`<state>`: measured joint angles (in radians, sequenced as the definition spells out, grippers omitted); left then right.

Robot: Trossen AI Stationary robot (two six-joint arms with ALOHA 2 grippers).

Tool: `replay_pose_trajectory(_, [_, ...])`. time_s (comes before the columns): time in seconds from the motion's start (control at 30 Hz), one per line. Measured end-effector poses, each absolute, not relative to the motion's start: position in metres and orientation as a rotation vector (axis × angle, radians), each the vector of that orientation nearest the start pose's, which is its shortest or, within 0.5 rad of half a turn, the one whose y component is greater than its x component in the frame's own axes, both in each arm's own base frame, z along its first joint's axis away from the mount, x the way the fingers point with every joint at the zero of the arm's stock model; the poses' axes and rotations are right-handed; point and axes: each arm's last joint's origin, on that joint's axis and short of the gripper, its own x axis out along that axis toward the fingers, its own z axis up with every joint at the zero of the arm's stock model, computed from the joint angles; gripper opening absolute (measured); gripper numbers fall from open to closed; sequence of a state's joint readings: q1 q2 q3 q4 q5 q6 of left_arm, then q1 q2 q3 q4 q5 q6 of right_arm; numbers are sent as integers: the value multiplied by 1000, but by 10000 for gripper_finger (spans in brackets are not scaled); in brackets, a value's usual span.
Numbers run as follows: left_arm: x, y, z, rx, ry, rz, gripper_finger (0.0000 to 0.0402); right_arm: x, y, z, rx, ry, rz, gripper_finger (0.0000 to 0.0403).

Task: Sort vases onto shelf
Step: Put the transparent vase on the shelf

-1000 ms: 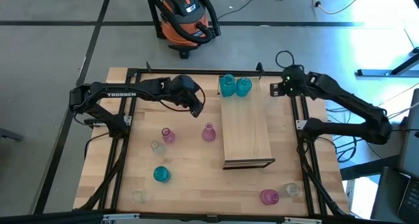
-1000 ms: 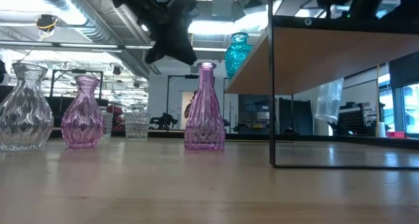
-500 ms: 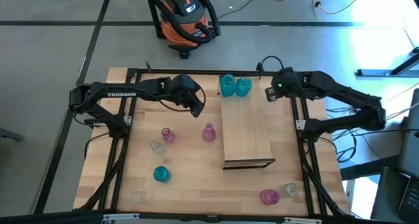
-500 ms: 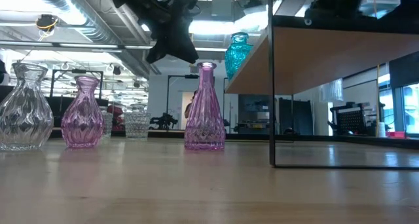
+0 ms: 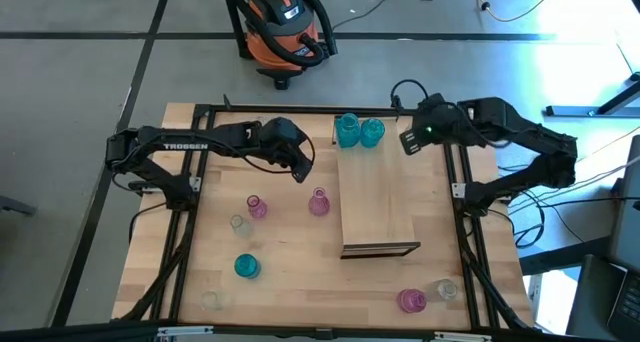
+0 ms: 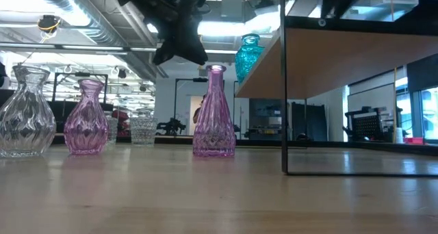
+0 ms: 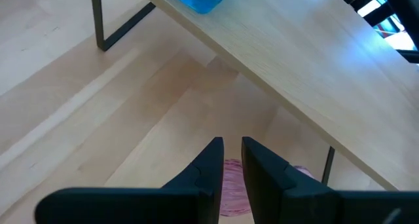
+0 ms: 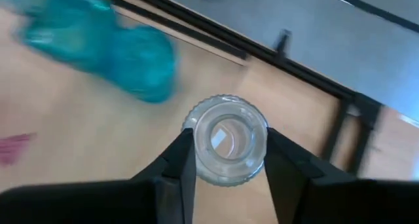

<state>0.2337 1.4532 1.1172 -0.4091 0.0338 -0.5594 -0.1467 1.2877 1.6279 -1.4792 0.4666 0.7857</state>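
The shelf is a long light-wood board raised on a dark frame. Two teal vases stand at its far end. My right gripper is just off the shelf's far right corner, shut on a clear vase. My left gripper hangs above the table, left of the shelf, with its fingers a narrow gap apart. A pink vase stands on its base right under it and shows between the fingers in the left wrist view. My right gripper pinches the clear vase between its two fingers, one on each side, just below the fluted rim. The fingers come from above, pointing down. The vase is upright with its mouth toward the wrist camera, and it is off the table.
On the table's left part stand a pink vase, a clear vase, a teal vase and another clear one. Near the right front are a pink vase and a clear vase. An orange vacuum sits beyond the table.
My right gripper has carried the clear vase from the table's far right corner leftward and slightly nearer, toward the shelf's far end. It stays shut on the vase throughout.
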Motion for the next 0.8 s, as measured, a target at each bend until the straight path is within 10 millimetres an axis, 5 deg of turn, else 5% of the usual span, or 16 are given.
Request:
replay_pose_trajectory(0.17, [303, 72, 276, -627, 667, 405, 48, 205, -25, 407, 508, 853, -884, 124])
replay_pose_trajectory(0.47, [303, 72, 276, -613, 667, 406, 48, 262, -17, 392, 496, 839, -763, 124])
replay_pose_trajectory(0.8, [303, 72, 276, -615, 670, 401, 48, 276, -17, 384, 451, 936, -787, 124])
